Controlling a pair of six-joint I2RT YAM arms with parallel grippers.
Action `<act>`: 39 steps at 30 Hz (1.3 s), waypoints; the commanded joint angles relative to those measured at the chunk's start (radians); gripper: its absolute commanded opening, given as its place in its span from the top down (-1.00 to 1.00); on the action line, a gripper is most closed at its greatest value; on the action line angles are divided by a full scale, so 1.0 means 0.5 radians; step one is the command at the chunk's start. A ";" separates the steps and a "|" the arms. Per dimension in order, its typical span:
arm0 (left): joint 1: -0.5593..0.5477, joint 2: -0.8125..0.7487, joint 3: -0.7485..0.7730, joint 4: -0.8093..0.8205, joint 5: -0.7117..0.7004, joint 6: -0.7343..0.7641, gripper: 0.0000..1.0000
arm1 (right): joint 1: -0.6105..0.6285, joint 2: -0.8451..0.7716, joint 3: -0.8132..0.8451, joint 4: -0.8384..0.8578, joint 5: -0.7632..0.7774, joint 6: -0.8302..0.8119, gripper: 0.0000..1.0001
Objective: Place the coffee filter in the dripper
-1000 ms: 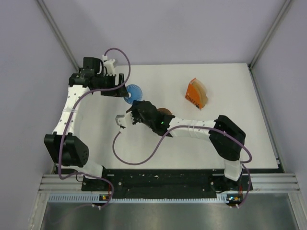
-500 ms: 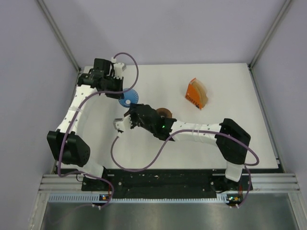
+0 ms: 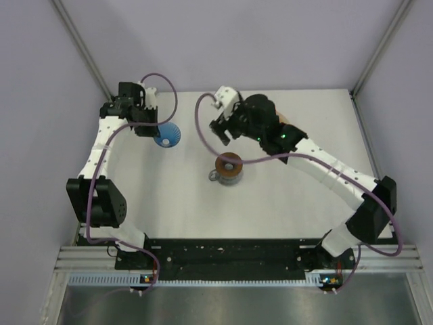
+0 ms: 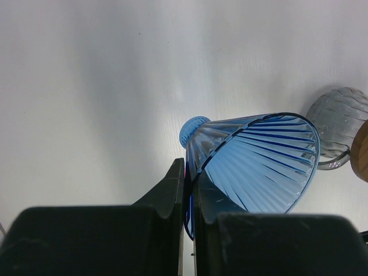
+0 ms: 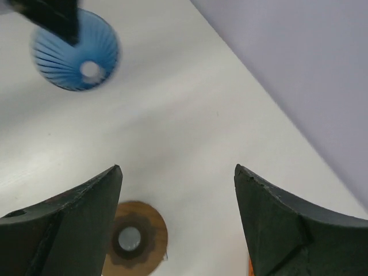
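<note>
The blue ribbed dripper [image 3: 168, 136] is at the back left of the table, tilted on its side. My left gripper [image 3: 150, 128] is shut on its rim; in the left wrist view the two fingers pinch the thin blue wall [image 4: 188, 175] with the dripper's mouth [image 4: 261, 164] opening to the right. My right gripper [image 3: 220, 130] hangs open over the back middle of the table with nothing between its fingers [image 5: 178, 169]. From there the dripper [image 5: 75, 52] shows at the upper left. The coffee filter is mostly hidden by my right arm, with its tan edge showing.
A flat brown ring [image 3: 228, 166] sits on a grey translucent handled cup [image 4: 339, 121] at the table's middle, seen below my right fingers [image 5: 133, 238]. A sliver of orange packet [image 5: 250, 268] lies under the right arm. Purple cables loop off both wrists.
The right arm swung from the table's centre left up to the back middle and its jaws opened, uncovering the ring and cup. The left gripper shut on the dripper's rim and drew it slightly left.
</note>
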 commanded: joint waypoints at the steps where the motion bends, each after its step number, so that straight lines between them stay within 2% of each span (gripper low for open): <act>1: 0.044 -0.042 0.019 0.079 0.068 -0.034 1.00 | -0.349 0.150 0.134 -0.676 -0.076 0.828 -0.64; 2: 0.047 -0.048 0.019 0.076 0.078 -0.034 1.00 | -0.374 0.187 0.137 -0.741 -0.088 0.868 -0.75; 3: 0.044 -0.051 0.016 0.076 0.084 -0.034 1.00 | -0.380 0.212 0.137 -0.766 -0.097 0.902 -0.78; 7: 0.051 -0.070 0.004 0.079 0.096 -0.034 1.00 | -0.383 0.322 0.168 -0.855 -0.012 0.951 -0.76; 14: 0.051 -0.100 -0.021 0.079 0.102 -0.028 1.00 | -0.383 0.528 0.257 -1.024 0.053 0.939 -0.40; 24: 0.047 -0.094 -0.009 0.072 0.145 -0.019 1.00 | -0.383 0.636 0.263 -1.039 -0.091 0.884 -0.10; 27: 0.047 -0.097 -0.009 0.069 0.145 -0.015 1.00 | -0.383 0.636 0.263 -1.042 -0.091 0.884 0.06; 32: 0.051 -0.094 -0.009 0.066 0.157 -0.012 1.00 | -0.383 0.605 0.281 -1.055 -0.042 0.871 0.49; 39: 0.051 -0.097 -0.009 0.063 0.176 0.000 1.00 | -0.386 0.602 0.303 -1.088 0.007 0.862 0.73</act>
